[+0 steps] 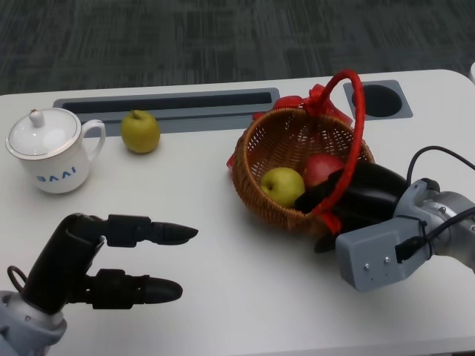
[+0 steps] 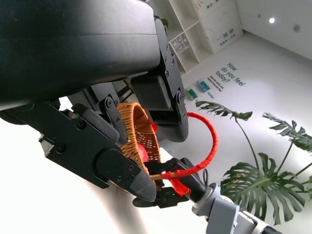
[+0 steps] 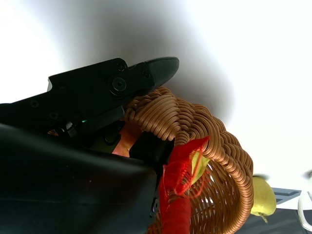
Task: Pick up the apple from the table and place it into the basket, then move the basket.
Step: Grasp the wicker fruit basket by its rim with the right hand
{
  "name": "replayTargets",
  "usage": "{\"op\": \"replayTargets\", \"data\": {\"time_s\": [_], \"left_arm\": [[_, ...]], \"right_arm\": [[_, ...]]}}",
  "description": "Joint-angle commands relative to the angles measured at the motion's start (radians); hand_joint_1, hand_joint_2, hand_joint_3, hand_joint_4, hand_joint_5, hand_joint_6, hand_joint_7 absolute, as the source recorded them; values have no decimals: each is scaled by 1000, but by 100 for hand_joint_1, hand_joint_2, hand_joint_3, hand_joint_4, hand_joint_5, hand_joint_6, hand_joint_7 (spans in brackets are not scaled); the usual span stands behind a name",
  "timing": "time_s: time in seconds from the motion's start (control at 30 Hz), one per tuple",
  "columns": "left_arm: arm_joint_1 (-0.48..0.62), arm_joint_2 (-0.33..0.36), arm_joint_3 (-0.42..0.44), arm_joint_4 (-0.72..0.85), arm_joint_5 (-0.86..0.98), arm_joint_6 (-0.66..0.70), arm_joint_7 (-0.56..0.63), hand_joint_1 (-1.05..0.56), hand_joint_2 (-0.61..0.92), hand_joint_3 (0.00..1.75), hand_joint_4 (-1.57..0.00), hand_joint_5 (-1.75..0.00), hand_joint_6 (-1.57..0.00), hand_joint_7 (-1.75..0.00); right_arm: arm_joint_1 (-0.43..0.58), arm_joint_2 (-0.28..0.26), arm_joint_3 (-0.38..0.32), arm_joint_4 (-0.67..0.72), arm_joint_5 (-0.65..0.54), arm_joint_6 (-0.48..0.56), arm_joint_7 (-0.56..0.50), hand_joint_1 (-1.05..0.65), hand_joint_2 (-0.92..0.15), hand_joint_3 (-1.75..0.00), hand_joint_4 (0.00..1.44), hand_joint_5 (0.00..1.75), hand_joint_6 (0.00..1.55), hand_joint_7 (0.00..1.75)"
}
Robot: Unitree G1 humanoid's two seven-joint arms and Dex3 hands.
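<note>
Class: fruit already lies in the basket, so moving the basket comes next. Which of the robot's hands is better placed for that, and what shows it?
The right hand. Its fingers already stand open around the basket's near rim, beside the red handle. The left hand hangs open, apart from the basket.

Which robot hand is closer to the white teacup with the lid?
The left robot hand. It hovers open just in front of the teacup, while the right robot hand is at the basket rim far across the table.

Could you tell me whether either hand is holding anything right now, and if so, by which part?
The right hand holds nothing yet; its open fingers are around the basket's near rim, beside the base of the red handle. The left hand holds nothing.
</note>
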Motion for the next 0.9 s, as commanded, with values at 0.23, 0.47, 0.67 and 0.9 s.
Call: {"op": "replayTargets", "data": {"time_s": [0.23, 0.47, 0.67, 0.9], "left_arm": [[12, 3, 22, -11, -3, -5, 21, -42, 70, 0, -115, -1, -106, 0], [11, -4, 21, -15, -1, -3, 25, -41, 70, 0, -116, -1, -107, 0], [12, -8, 23, -15, 0, -7, 35, -42, 70, 0, -116, -1, -107, 0], [25, -4, 22, -17, 6, -17, 40, -44, 71, 0, -116, 0, -106, 0]], "right_arm": [[-15, -21, -39, -13, 49, -36, -14, -32, -92, -13, 113, 20, 95, 1], [-66, -37, -92, -11, 68, 3, -38, -30, -92, -10, 110, 42, 94, 0], [-108, -55, -123, 2, 77, 21, -55, -35, -92, -9, 90, 133, 97, 1], [-158, -73, -124, 28, 59, 110, -80, -33, -92, -10, 100, 90, 97, 0]]}}
